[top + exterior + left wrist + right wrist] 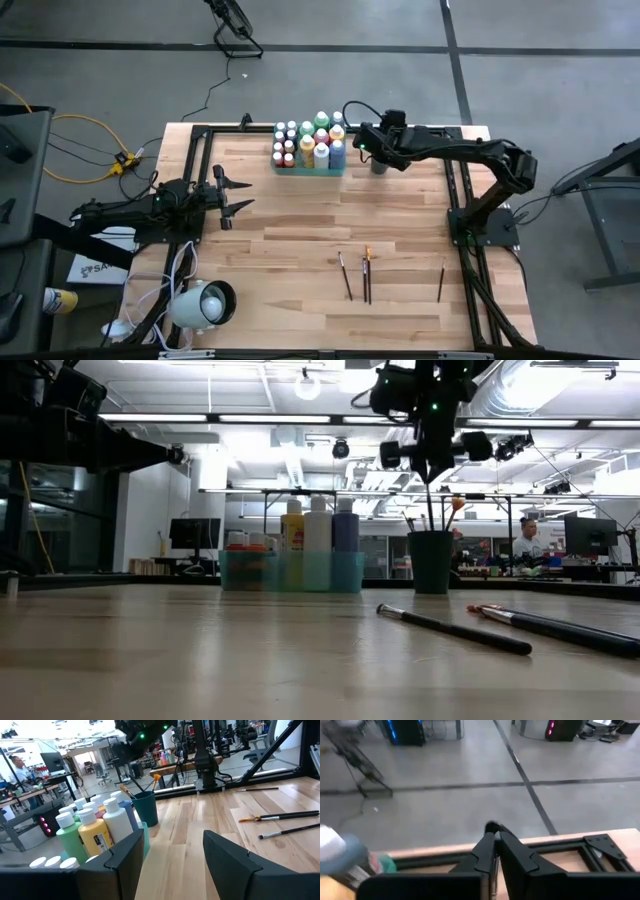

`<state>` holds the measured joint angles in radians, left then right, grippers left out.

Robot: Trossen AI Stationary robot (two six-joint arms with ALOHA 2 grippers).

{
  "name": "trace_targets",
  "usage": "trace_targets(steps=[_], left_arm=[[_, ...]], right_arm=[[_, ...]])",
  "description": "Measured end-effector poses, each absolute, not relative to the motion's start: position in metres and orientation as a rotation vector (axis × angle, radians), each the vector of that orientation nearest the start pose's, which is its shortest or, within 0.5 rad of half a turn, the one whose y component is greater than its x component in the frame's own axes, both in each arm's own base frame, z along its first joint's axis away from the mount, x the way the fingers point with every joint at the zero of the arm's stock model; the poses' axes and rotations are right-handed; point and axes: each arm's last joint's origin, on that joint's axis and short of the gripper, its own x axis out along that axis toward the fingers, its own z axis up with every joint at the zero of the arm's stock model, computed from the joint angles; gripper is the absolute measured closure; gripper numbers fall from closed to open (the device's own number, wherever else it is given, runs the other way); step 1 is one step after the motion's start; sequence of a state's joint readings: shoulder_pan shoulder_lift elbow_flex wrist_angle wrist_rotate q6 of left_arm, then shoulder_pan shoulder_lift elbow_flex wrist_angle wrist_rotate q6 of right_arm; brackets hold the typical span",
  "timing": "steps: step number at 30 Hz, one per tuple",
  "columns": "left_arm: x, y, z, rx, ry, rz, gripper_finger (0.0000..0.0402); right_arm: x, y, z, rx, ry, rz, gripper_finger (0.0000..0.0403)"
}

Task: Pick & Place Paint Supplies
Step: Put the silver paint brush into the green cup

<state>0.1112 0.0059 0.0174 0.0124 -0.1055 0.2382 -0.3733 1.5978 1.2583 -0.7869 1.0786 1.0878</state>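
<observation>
- Paint bottles (310,146), small plastic ones with white caps and coloured bodies (green, red, yellow, blue among them), packed upright in a translucent green rectangular tray (309,171) at upper centre of the high view.
- From the low view, three taller bottles (318,525) rising above the tray wall (290,571): yellow, white and blue bodies, matte, round-shouldered, white-capped.
- From the left wrist view, same bottles (95,827) close up, smooth and glossy, a printed label on the yellow one.
- Dark round cup (379,163) standing just beside the tray, towards the right of the frame; in the low view a tapered teal-dark cup (431,561) with brush handles poking out of the top, one orange-tipped.
- Thin dark-handled paintbrushes (365,275) lying flat on the pale wood-plank table (300,250), lower centre-right of the high view; three near together, a fourth (441,282) apart to the right.
- Slim round handles with metal ferrules seen across the low view (455,630).
- Right gripper (366,139) directly over the cup near the top of the high view, fingers (487,852) pressed nearly together with something thin between them; what exactly, impossible to tell.
- Left gripper (240,194) above bare table at centre-left of the high view, angular black fingers (125,855) spread apart, nothing between them.
</observation>
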Motion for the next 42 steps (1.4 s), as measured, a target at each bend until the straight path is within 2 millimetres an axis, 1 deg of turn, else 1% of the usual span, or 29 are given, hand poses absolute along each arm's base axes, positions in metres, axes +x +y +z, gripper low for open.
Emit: trace_targets(steps=[2, 6, 10, 12, 15, 19, 23, 27, 33, 37, 42], left_arm=[[0.096, 0.014, 0.17, 0.237, 0.002, 0.218, 0.0203], [0.096, 0.014, 0.17, 0.237, 0.002, 0.218, 0.0203], [0.096, 0.014, 0.17, 0.237, 0.002, 0.218, 0.0203], [0.096, 0.014, 0.17, 0.238, 0.002, 0.218, 0.0203], [0.096, 0.014, 0.17, 0.237, 0.002, 0.218, 0.0203], [0.096, 0.014, 0.17, 0.237, 0.002, 0.218, 0.0203], [0.096, 0.014, 0.17, 0.237, 0.002, 0.218, 0.0203], [0.096, 0.014, 0.17, 0.237, 0.002, 0.218, 0.0203], [0.096, 0.014, 0.17, 0.237, 0.004, 0.217, 0.0203], [0.096, 0.014, 0.17, 0.237, 0.004, 0.217, 0.0203], [0.096, 0.014, 0.17, 0.237, 0.004, 0.217, 0.0203]], right_arm=[[0.282, -0.138, 0.267, 0.384, 0.361, -1.674, 0.0372], [0.282, -0.137, 0.267, 0.394, 0.384, -1.652, 0.0343], [0.282, -0.136, 0.269, 0.448, 0.413, -1.606, 0.031], [0.281, -0.134, 0.273, 0.518, 0.461, -1.535, 0.0295], [0.28, -0.129, 0.279, 0.632, 0.552, -1.377, 0.0282], [0.278, -0.116, 0.289, 0.79, 0.618, -1.177, 0.0281], [0.275, -0.098, 0.3, 0.919, 0.664, -0.993, 0.029], [0.276, -0.076, 0.307, 1.011, 0.695, -0.861, 0.0299], [0.284, -0.037, 0.306, 1.134, 0.796, -0.694, 0.0307], [0.285, -0.009, 0.303, 1.197, 0.87, -0.654, 0.0309], [0.279, 0.027, 0.3, 1.235, 0.919, -0.712, 0.0309]])
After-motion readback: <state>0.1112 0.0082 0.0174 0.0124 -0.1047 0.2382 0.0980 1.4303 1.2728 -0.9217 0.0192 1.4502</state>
